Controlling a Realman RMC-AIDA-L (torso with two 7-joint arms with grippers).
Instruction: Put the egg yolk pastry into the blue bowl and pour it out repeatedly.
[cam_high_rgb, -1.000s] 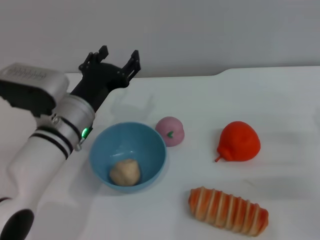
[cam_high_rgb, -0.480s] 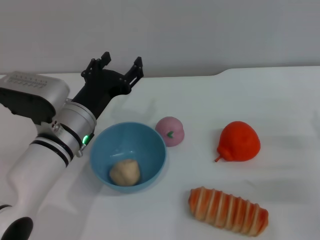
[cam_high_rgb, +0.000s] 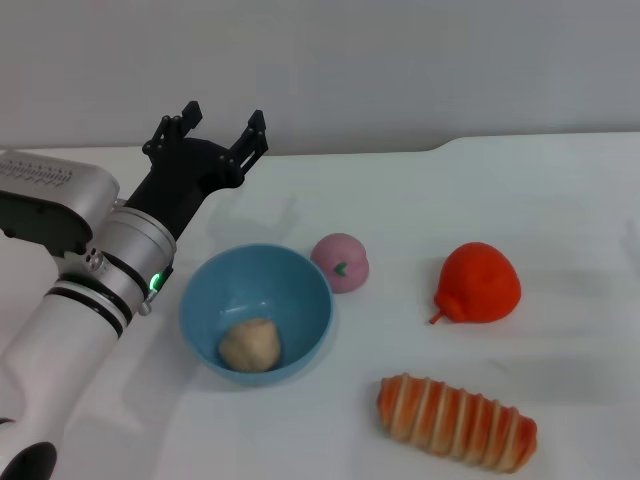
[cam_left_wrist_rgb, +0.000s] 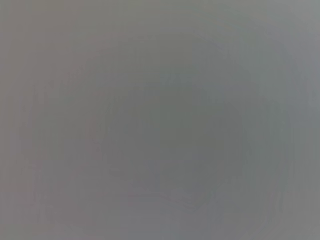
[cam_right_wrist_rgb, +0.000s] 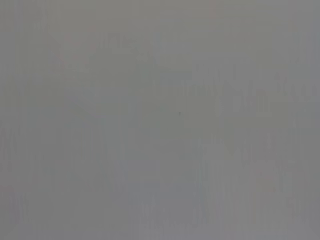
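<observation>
The light-blue bowl (cam_high_rgb: 256, 310) stands upright on the white table, left of centre in the head view. Inside it, near the front wall, lies the pale beige egg yolk pastry (cam_high_rgb: 249, 345). My left gripper (cam_high_rgb: 212, 130) hangs open and empty above the table behind and to the left of the bowl, its black fingers spread and pointing away from me. It touches neither bowl nor pastry. Both wrist views show only plain grey. The right gripper is out of view.
A pink ball with a green mark (cam_high_rgb: 340, 262) sits just right of the bowl's rim. Farther right lies a red fruit (cam_high_rgb: 478, 282). A long orange-striped bread loaf (cam_high_rgb: 456, 421) lies at the front right. The table's far edge meets a grey wall.
My left arm has shifted slightly left and back, with the gripper still open and raised. The bowl, pastry and other items have not moved.
</observation>
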